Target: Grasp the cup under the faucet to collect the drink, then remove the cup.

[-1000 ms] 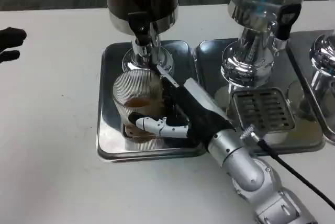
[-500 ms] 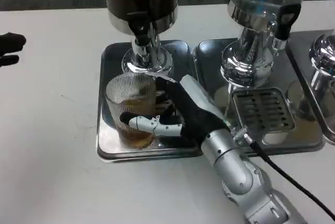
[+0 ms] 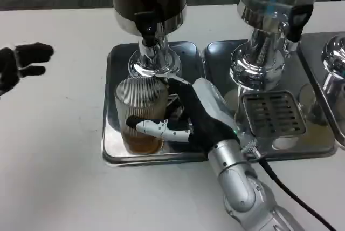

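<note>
Gripping the ribbed clear glass cup (image 3: 141,113) is the robot's right hand (image 3: 194,116), white-backed with black and white fingers (image 3: 156,128) wrapping around the front of the glass while the silver forearm (image 3: 240,188) is angling in from the lower right. The cup is standing upright, holding a shallow layer of amber-brown drink at its bottom, and it is sitting on the shiny square steel drip tray (image 3: 112,144) just to the left of the hand's palm. Directly beyond the cup and the hand, the black-tipped faucet (image 3: 146,32) of the dark, chrome-based drink dispenser (image 3: 148,4) is hanging just above and behind the cup's rim, so the cup is sitting a touch forward of the spout rather than squarely beneath it. To the right of the hand, a second dispenser with a clear tank and a polished chrome pedestal (image 3: 260,63) is rising over its own tray, where a slotted metal grate (image 3: 272,113) is lying just beside the wrist. A black cable (image 3: 302,204) is trailing away from the forearm toward the lower right. Far off to the left of all this, the robot's left hand (image 3: 21,63) is hovering over the white table (image 3: 54,177), showing dark at the edge of the picture; whether its fingers are spread or curled, I cannot tell.
</note>
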Controlling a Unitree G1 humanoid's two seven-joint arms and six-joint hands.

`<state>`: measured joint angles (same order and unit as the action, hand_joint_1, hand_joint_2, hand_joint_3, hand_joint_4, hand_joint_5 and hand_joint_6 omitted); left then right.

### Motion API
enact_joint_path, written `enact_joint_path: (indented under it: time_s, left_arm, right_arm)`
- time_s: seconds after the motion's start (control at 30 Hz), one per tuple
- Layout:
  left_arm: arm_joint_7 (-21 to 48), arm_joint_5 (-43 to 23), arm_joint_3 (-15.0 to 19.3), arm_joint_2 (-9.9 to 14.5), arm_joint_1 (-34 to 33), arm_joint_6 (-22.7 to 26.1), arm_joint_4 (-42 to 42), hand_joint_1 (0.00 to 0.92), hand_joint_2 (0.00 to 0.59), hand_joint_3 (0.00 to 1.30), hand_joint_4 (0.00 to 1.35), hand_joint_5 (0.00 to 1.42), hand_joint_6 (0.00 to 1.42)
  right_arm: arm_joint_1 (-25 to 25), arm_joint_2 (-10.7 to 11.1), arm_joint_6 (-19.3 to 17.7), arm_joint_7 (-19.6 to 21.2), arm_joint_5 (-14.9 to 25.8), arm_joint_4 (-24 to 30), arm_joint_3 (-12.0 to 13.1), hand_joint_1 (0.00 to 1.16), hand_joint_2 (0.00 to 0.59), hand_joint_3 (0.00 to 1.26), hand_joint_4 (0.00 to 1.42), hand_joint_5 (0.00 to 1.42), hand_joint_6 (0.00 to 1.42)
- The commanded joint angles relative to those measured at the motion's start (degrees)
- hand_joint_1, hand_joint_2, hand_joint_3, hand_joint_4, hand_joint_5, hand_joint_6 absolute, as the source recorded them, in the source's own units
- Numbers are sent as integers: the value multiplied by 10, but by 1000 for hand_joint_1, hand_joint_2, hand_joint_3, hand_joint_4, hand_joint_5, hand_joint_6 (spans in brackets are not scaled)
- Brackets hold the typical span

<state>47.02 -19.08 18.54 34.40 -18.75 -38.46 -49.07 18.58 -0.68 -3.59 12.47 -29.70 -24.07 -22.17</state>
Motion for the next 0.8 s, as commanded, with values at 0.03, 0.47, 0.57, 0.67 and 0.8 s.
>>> enact_joint_path:
  time_s: [0.03,0.47,0.57,0.67,0.8]
  left_arm:
    - [22,22,-35,-17,-30,23,-10,0,131,390,234,207,275]
    - [29,59,-71,-42,-73,23,-54,0,131,366,205,190,261]
    - [27,65,-71,-44,-74,20,-58,0,131,364,205,190,260]
    - [27,67,-70,-44,-72,17,-60,0,131,363,205,190,260]
    - [30,68,-71,-43,-69,11,-56,0,129,362,204,190,260]
  right_arm:
    - [-10,-5,-10,26,-1,7,4,640,212,389,592,746,1060]
    - [-26,-5,-16,74,-8,11,7,672,213,470,679,843,1178]
    - [-29,-6,-22,87,-9,12,8,676,213,478,688,858,1196]
    - [-31,-4,-27,97,-12,15,9,677,213,482,689,861,1199]
    - [-37,0,-32,110,-12,27,17,676,223,491,703,862,1215]
